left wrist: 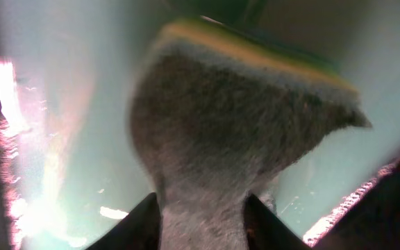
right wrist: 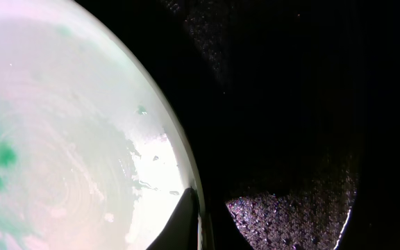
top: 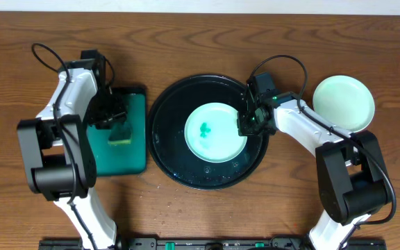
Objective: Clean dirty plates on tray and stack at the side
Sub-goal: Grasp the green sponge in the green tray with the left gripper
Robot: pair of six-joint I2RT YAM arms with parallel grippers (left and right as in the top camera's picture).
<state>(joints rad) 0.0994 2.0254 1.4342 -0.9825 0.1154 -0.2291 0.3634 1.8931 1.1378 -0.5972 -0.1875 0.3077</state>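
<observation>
On my overhead feed the black tray [top: 164, 142] sits mid-counter [top: 200, 215] with one pale mint plate [top: 217, 142] lying flat inside it, a little right of the tray's middle. A teal-green smear [top: 205, 128] marks the left half of that plate. A second mint plate [top: 344, 103] rests on the bare counter to the right, apart from the tray, and I see no smear on it.

My right hand [top: 250, 119] is at the right rim of the plate in the tray. From its wrist camera I get one dark fingertip [right wrist: 185, 221] against the plate's edge, with the wet black tray floor beside it. The other finger is nearly lost in the dark, but the hand has closed at the rim.

My left hand [top: 119, 119] is over the green rectangular sponge tray [top: 136, 149] at the left side of the counter. It is closing on a sponge [left wrist: 242, 139], which bulges out past the two fingers [left wrist: 139, 223]. Grey scouring side faces the wrist camera, with yellow and green layers behind.
</observation>
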